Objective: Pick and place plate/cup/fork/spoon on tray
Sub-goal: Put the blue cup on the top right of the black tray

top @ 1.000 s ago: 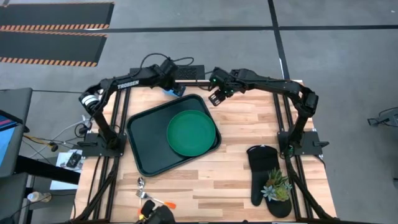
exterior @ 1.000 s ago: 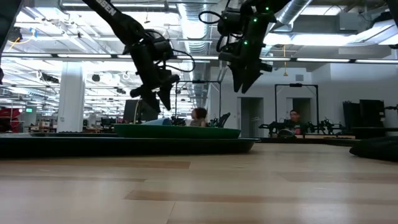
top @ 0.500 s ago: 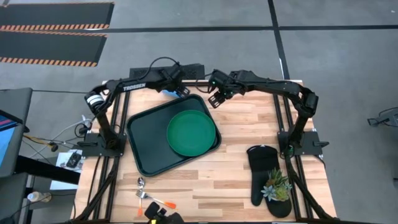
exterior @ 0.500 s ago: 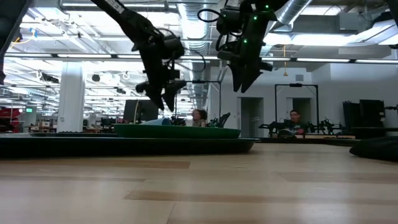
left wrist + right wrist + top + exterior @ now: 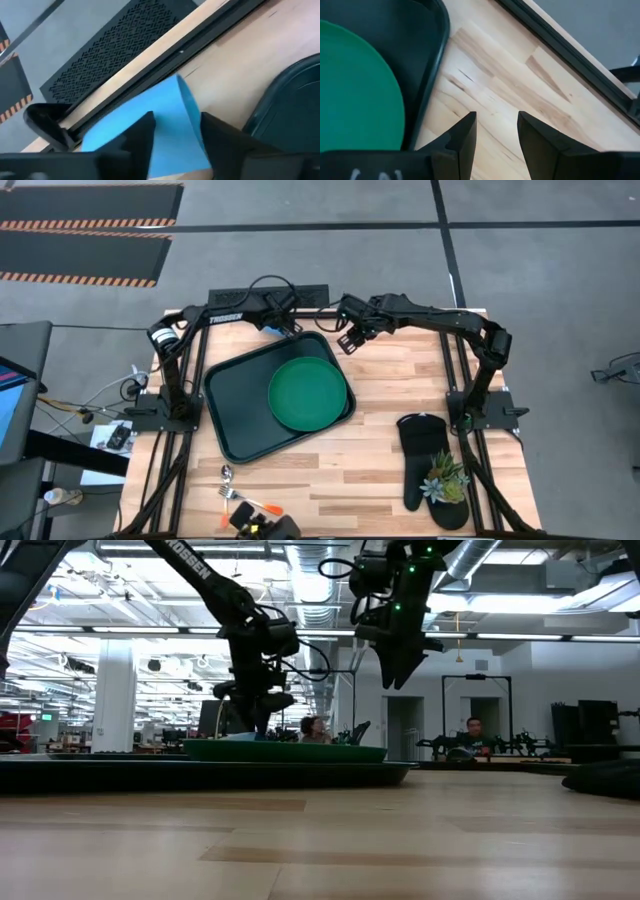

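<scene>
The light blue cup [image 5: 170, 107] lies on its side on the table by the far edge, just beyond the dark tray's [image 5: 225, 385] far rim; it also shows in the high view [image 5: 272, 329]. My left gripper [image 5: 175, 137] is open, pointing down over the cup, with one finger on each side of it. The green plate [image 5: 307, 393] lies on the tray's right half. My right gripper [image 5: 348, 340] hangs open and empty above the table by the tray's far right corner. The spoon [image 5: 227, 473] and the orange-handled fork [image 5: 262, 507] lie near the table's near edge. My left gripper comes at the cup from above, its fingers [image 5: 145, 135] level with the cup's wall [image 5: 187, 117] on either side. I cannot tell whether they touch it. The cup rests on the table.
A black oven mitt [image 5: 425, 450] and a small plant [image 5: 445, 478] lie at the near right. A black perforated box [image 5: 115, 50] sits beyond the table's far edge. Bare wood lies to the right of the tray [image 5: 510, 100].
My left gripper has swung toward the cup, turned, and lowered until its fingers stand on either side of it. The cup, plate and tray have stayed in place.
</scene>
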`<state>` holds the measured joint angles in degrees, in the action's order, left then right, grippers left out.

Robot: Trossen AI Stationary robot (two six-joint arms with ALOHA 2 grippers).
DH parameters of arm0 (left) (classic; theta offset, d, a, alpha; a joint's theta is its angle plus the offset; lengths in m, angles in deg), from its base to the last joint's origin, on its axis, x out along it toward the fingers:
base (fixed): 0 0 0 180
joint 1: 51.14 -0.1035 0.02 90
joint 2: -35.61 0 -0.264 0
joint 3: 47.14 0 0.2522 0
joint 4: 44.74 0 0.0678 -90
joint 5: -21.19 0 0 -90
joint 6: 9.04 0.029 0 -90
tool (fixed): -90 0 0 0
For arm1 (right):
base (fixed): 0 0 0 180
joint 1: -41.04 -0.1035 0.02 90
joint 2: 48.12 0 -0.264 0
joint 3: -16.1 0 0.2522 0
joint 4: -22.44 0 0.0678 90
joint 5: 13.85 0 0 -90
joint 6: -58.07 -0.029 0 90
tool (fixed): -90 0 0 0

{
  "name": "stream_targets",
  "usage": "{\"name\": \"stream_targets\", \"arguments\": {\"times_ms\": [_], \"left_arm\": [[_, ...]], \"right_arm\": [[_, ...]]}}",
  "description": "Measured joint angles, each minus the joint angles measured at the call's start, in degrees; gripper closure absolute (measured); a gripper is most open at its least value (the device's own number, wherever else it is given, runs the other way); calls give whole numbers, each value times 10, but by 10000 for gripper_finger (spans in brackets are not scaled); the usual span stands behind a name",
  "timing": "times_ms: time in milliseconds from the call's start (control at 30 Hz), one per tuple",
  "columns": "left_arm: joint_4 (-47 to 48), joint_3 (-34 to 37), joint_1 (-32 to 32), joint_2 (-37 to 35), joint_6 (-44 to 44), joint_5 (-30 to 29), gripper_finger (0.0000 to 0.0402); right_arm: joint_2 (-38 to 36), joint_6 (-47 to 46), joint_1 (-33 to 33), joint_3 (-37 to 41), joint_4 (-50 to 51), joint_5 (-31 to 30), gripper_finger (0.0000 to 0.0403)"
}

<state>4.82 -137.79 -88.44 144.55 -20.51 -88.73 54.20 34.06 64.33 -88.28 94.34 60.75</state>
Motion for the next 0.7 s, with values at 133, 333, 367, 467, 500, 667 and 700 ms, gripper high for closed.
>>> {"name": "stream_targets", "arguments": {"times_ms": [133, 333, 367, 467, 500, 667, 700], "left_arm": [[27, -2, -8, 4, 13, 18, 372], [58, 1, -28, 3, 12, 51, 399], [68, 3, -30, 5, 13, 53, 400], [76, 4, -31, -1, 20, 51, 401], [77, 3, -30, -9, 26, 51, 401], [116, 3, -30, -75, 48, 102, 401], [126, 3, -30, -96, 39, 108, 401]], "right_arm": [[0, 0, 0, 0, 20, 0, 237], [-1, -11, 0, 0, 30, 0, 237], [-4, -11, 0, 0, 31, 1, 237], [-22, -11, 0, 0, 29, 0, 237], [-28, -11, 1, 0, 29, 1, 237], [-85, -11, 5, 0, 39, 3, 237], [-101, -13, 5, 0, 45, 3, 237]]}}
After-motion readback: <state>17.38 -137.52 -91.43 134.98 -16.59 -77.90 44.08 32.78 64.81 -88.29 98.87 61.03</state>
